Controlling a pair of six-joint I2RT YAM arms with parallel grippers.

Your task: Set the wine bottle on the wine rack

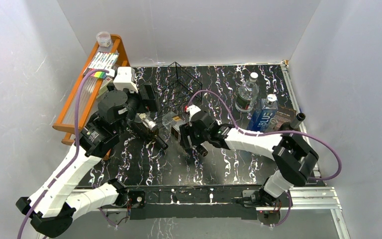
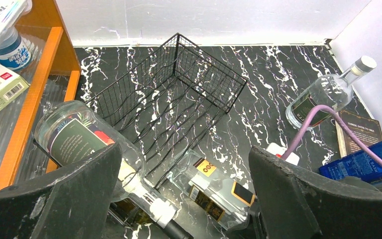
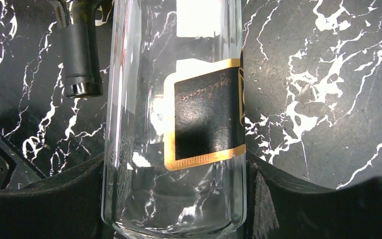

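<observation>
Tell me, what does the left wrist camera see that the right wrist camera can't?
Only the left wrist view: the black wire wine rack, the orange shelf, a dark-labelled bottle lying at lower left, a capped bottle at far right, and the open left end effector. Only the right wrist view: the right end effector closed on the clear bottle, close up. Both: that bottle, with its black-and-gold label, and the black marbled table.

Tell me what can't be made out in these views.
- Right wrist view: the far end of the gold-labelled bottle, cut off by the top edge; its label lettering is blurred.
- Left wrist view: whether the floral-labelled bottle rests on the wine rack; a finger of the left gripper covers its underside.
- Top view: the rack's cradle wires, too thin against the dark marbled table.
</observation>
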